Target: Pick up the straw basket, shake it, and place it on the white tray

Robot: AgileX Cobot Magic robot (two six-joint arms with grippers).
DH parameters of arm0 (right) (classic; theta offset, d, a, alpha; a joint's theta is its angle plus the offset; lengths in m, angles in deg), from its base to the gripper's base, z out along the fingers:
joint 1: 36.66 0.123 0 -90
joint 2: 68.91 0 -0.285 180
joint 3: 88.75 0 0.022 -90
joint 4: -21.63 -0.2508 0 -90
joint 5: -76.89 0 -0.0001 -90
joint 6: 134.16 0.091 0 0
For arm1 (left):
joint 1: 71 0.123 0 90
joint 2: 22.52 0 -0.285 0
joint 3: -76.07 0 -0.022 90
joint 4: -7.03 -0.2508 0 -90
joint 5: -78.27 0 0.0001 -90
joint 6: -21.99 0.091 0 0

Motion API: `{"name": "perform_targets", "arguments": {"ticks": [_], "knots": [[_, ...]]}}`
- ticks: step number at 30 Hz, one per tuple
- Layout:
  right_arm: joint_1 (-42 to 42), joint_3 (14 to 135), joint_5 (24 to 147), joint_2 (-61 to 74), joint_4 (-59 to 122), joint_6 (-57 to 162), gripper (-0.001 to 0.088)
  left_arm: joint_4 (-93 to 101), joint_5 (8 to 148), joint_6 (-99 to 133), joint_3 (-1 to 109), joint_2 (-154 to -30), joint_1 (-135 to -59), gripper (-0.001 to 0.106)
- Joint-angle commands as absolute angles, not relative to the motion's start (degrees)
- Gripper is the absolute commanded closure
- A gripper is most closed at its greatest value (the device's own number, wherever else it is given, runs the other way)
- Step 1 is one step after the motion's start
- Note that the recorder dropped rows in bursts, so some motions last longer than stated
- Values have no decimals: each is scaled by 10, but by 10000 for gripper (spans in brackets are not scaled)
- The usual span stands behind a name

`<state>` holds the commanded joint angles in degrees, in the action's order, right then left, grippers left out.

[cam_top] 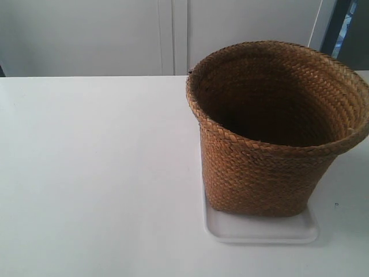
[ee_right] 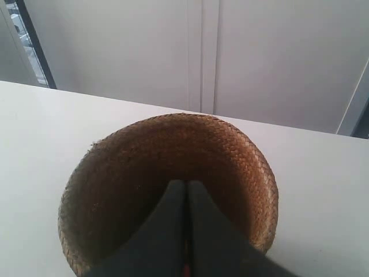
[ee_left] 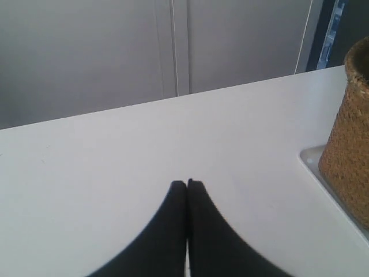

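The straw basket (cam_top: 259, 173) stands upright with its base on the white tray (cam_top: 259, 229), at the exterior view's right. Neither arm shows in that view. In the left wrist view my left gripper (ee_left: 187, 182) is shut with nothing in it, hanging over bare table; the basket (ee_left: 351, 144) and a corner of the tray (ee_left: 311, 157) sit off to one side, apart from it. In the right wrist view my right gripper (ee_right: 185, 182) is shut and empty, its tips seen against the dark inside of the basket (ee_right: 242, 150). The fingers hide part of the near rim.
A wide white table (cam_top: 92, 173) carries the tray. Pale wall panels (cam_top: 115, 34) run along its far edge, and a dark window strip (cam_top: 346, 26) stands at the far right.
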<state>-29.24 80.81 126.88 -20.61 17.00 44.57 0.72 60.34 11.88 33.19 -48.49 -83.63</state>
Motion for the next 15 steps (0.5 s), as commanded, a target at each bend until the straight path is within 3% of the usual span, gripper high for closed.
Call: {"name": "perform_targets", "arguments": {"ticks": [15], "knots": [[-292, 808, 1269, -206, 170, 446, 868, 7, 707, 118, 117, -303, -836, 1053]]}}
